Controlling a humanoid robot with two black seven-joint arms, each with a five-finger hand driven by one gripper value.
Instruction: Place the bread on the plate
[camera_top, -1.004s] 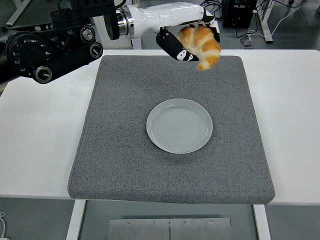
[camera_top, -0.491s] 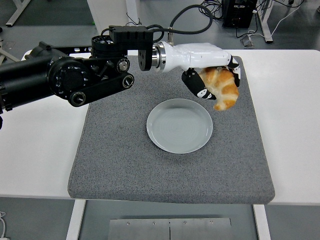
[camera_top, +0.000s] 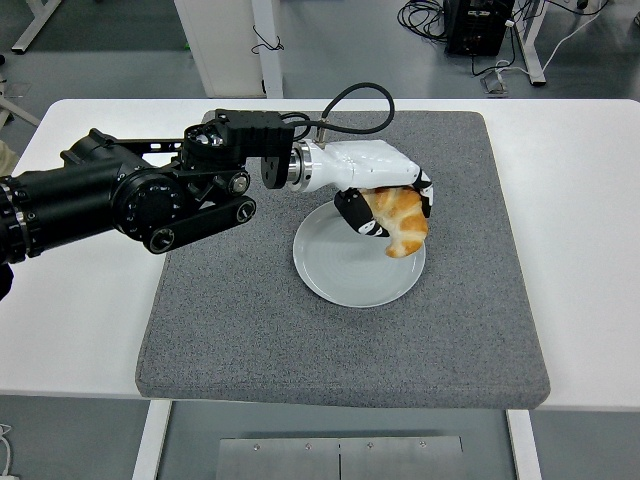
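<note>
The left hand (camera_top: 385, 205) grips the bread (camera_top: 402, 221), fingers (camera_top: 352, 214) curled around it from above. The plate (camera_top: 340, 270) lies just below the fingers, on the mat (camera_top: 240, 310). The bread seems not quite down, though contact is hard to judge. Next: lower slightly, then uncurl the fingers.

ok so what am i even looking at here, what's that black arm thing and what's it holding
That is a humanoid robot's left arm, filmed from a camera high on the robot, looking down over a white table. The arm ends in a white hand with black fingers, the left hand. Its fingers are closed around a croissant, held over the far right part of a pale plate. The plate sits on a grey mat. The right arm is not in the picture.
</note>
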